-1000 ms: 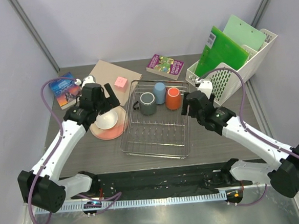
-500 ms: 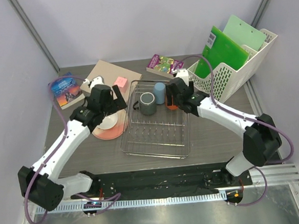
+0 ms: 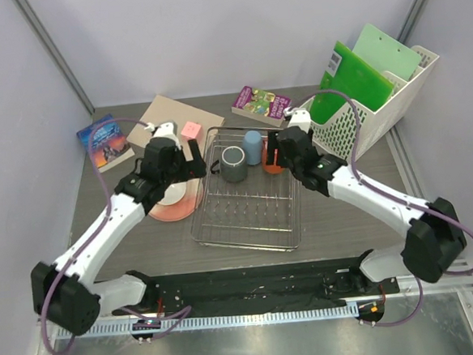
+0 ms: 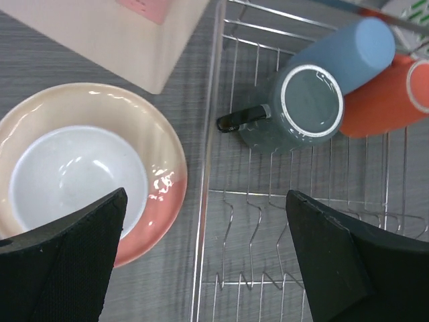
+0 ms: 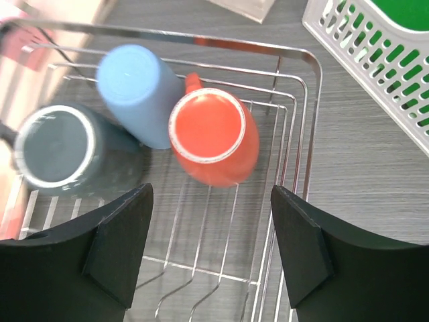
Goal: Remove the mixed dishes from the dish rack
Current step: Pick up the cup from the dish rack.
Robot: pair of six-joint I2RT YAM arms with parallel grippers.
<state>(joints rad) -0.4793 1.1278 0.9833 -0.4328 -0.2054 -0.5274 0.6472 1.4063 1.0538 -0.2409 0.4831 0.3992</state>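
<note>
Risky dropping the right gripper (image 5: 211,248), jaws apart, onto the orange mug (image 5: 214,137) in the dish rack: could bump the adjoining light blue cup (image 5: 134,90); left gripper (image 4: 208,261) likewise spread.

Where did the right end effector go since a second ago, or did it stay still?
Yes. The right end effector went left and farther back, from beside the right edge of the dish rack to above the orange mug.
</note>
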